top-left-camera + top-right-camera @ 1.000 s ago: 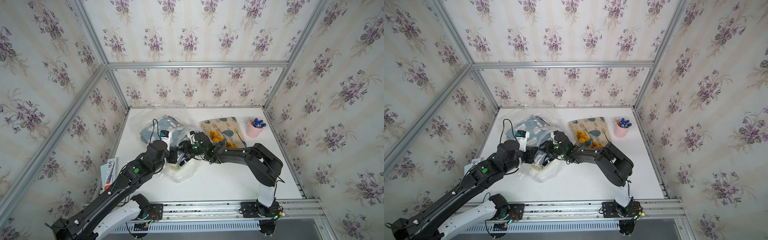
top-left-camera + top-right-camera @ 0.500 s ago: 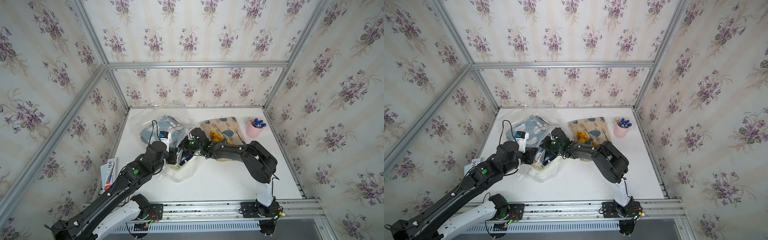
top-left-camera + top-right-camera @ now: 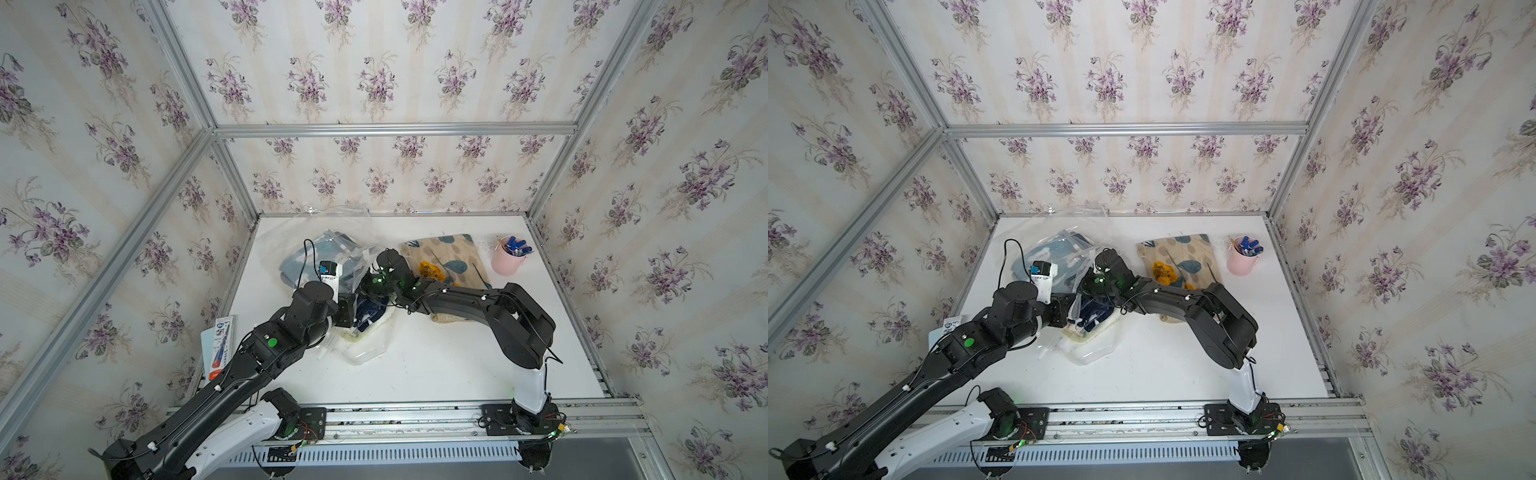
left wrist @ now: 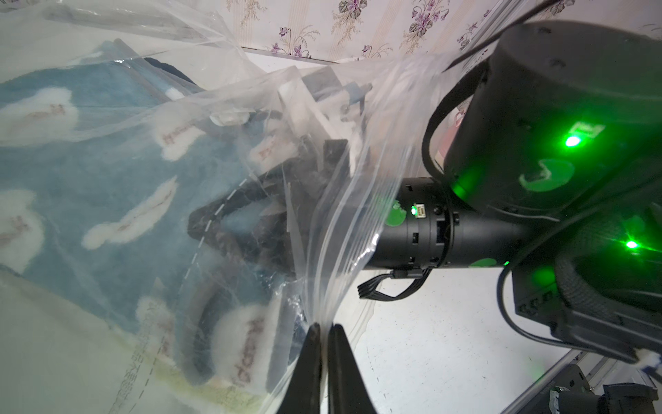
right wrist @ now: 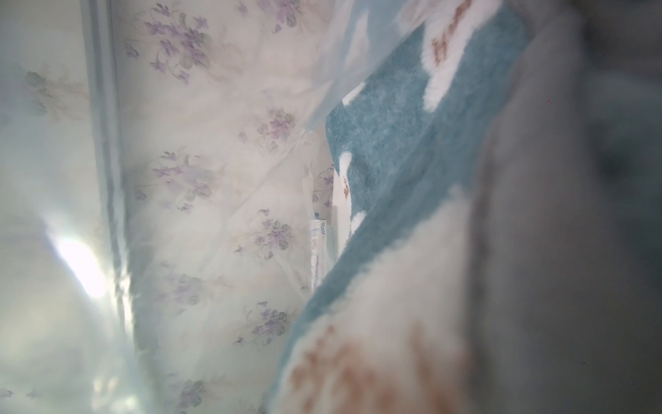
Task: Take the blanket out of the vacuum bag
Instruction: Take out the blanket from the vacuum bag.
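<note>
Vacuum bag: one | blanket: one, inside | pink cup: one

Left arm reaches in high and stretched out, hand pinched tight on the vacuum bag edge. Right arm is bent hard at the elbow, hand shoved inside the bag. Honestly can't read its jaws through the plastic.

Both top views are bright, evenly lit and sharp, with straight lines bowing toward the edges. In the left wrist view, green lamps glow on the right arm and the vacuum bag glints. The right wrist view is hazy and blurred, with white glare.
</note>
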Robot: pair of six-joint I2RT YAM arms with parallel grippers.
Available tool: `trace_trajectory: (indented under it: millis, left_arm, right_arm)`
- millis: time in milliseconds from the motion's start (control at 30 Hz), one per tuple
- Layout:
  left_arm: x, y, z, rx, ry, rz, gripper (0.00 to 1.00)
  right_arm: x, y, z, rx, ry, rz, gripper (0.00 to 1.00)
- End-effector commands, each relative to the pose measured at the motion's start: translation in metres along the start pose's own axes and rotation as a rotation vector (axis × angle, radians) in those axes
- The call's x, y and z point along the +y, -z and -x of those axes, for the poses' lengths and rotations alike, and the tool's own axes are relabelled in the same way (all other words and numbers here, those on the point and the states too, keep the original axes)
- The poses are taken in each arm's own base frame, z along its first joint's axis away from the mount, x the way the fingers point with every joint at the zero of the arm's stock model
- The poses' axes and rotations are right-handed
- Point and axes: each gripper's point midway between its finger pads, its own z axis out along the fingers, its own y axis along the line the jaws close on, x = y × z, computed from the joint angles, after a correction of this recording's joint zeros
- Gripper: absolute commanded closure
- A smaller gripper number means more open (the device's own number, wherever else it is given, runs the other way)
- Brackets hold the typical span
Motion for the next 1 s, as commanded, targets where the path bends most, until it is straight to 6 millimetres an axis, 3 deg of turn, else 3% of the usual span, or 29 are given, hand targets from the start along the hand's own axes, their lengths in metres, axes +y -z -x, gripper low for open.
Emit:
trace_trajectory:
  millis: [0, 200, 300, 533, 967]
  left_arm:
    - [-0.002, 0.001, 0.004, -0.011, -0.005, -0.007, 0.91]
    - [-0.002, -0.004, -0.001, 0.003, 0.003, -0.014, 0.95]
    - [-0.002, -0.002, -0.002, 0.005, -0.002, -0.012, 1.0]
    - [0.002, 0.001, -0.001, -0.007, 0.003, 0.003, 1.0]
    - [0.012, 0.0, 0.0, -0.039, 0.031, 0.048, 1.0]
  right_arm:
    - [-0.002, 0.002, -0.003, -0.006, 0.012, 0.012, 0.78]
    - [-0.018, 0.005, -0.011, -0.003, -0.021, 0.029, 1.0]
    - [-0.007, 0.02, -0.017, -0.014, -0.008, 0.117, 1.0]
    - [0.01, 0.057, -0.034, 0.0, -0.001, 0.22, 1.0]
    - [0.036, 0.114, -0.065, -0.01, 0.049, 0.264, 1.0]
